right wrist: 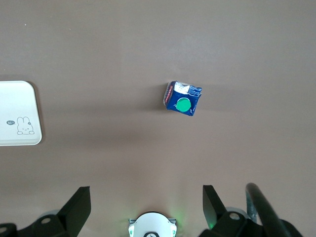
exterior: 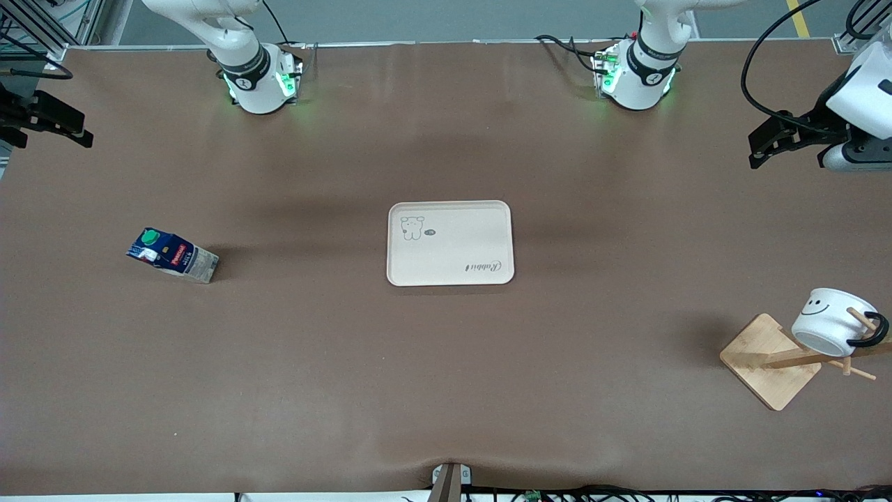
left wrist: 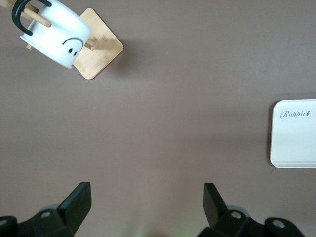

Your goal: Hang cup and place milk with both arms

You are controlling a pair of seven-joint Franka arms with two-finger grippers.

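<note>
The brown table (exterior: 446,362) carries a cream rectangular tray (exterior: 450,242) (a rabbit drawing in one corner). Toward the left arm's end from the tray, a white smiley mug (exterior: 833,321) hangs by its black handle on a wooden peg stand (exterior: 770,360). Toward the right arm's end stands a dark blue milk carton (exterior: 172,255). The left gripper (left wrist: 147,205) and right gripper (right wrist: 146,205) hover spread apart, empty.

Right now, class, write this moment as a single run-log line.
cup: hung on wooden rack | milk carton: on table, not on tray | left gripper: open, raised | right gripper: open, raised
</note>
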